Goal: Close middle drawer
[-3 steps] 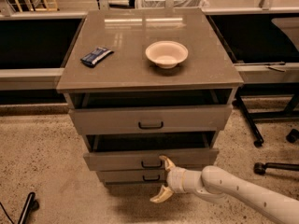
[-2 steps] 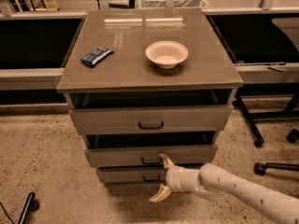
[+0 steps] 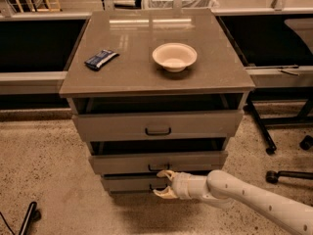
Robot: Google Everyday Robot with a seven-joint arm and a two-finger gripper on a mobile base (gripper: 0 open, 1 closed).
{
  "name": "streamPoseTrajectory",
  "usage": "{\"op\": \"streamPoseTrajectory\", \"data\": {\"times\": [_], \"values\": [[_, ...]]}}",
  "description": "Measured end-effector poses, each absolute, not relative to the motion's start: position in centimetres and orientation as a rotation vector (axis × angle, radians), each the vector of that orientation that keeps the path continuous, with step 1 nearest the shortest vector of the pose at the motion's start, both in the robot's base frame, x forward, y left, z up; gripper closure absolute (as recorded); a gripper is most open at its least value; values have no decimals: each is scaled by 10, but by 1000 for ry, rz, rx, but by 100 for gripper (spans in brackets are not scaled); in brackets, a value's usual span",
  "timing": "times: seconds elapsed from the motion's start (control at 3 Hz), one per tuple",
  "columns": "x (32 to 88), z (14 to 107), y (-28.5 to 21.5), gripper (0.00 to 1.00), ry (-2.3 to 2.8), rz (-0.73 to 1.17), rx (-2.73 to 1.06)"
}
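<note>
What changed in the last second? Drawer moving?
The open gripper pushed further toward the cabinet, and the middle drawer slid in slightly; it is not yet shut. Top drawer, bowl and blue packet unchanged.

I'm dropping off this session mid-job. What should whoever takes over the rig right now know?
Gripper: open, holding nothing, low at the cabinet front, just under the handle of the middle drawer; contact unclear.
Drawer: partly pulled out, with a dark gap above its front panel.
Done: nothing shut yet.
Left: probably push that front panel in until it sits flush.
</note>
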State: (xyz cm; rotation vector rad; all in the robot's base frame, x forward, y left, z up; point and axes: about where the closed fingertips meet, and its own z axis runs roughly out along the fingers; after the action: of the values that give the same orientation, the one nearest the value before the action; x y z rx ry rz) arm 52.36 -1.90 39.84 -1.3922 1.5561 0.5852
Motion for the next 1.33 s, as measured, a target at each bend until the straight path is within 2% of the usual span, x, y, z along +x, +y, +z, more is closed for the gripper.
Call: {"op": "streamPoseTrajectory", "data": {"times": [0.33,0.67,1.0,1.33], "values": [[524,398,-19,36,1557,585,-1392],[536,396,-17,12,1557,563,-1375],[548,392,-14,0,1559,546,-1370],[545,396,-11,0,1535,573,-1387]]}}
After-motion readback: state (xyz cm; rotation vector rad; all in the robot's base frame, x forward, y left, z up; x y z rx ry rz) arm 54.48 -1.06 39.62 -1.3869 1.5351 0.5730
